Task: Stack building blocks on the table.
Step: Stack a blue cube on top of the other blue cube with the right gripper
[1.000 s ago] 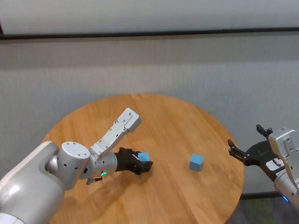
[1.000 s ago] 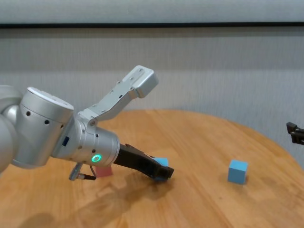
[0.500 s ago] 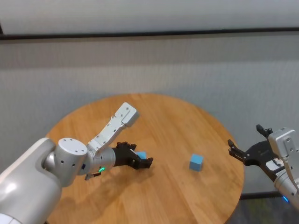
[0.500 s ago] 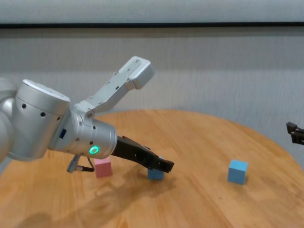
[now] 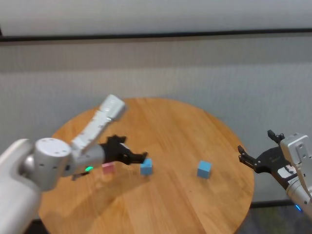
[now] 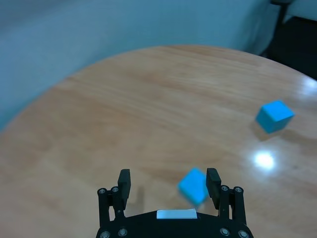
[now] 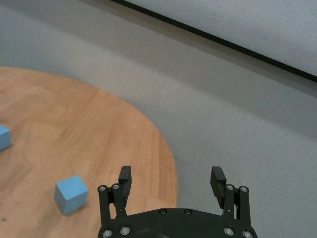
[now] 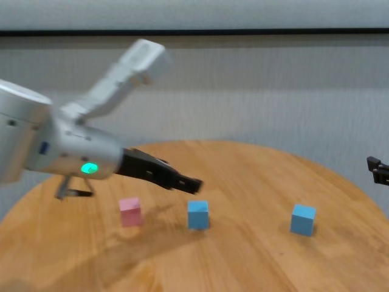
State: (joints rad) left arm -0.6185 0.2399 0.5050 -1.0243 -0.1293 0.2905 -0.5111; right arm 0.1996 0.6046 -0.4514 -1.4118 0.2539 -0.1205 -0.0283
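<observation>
Three building blocks lie apart on the table: a pink one, a light blue one just right of it, and a second light blue one farther right. My left gripper hovers open just above and left of the middle blue block, holding nothing; the left wrist view shows that block below, near one finger. My right gripper stands open beyond the table's right edge, empty.
The round wooden table ends close to my right gripper, with grey floor and wall beyond. My left forearm reaches over the table's left part, above the pink block.
My left gripper opened and let go of the light blue block, which now rests on the table right of the pink one. The left arm drew back leftward and upward. The right arm stayed still.
</observation>
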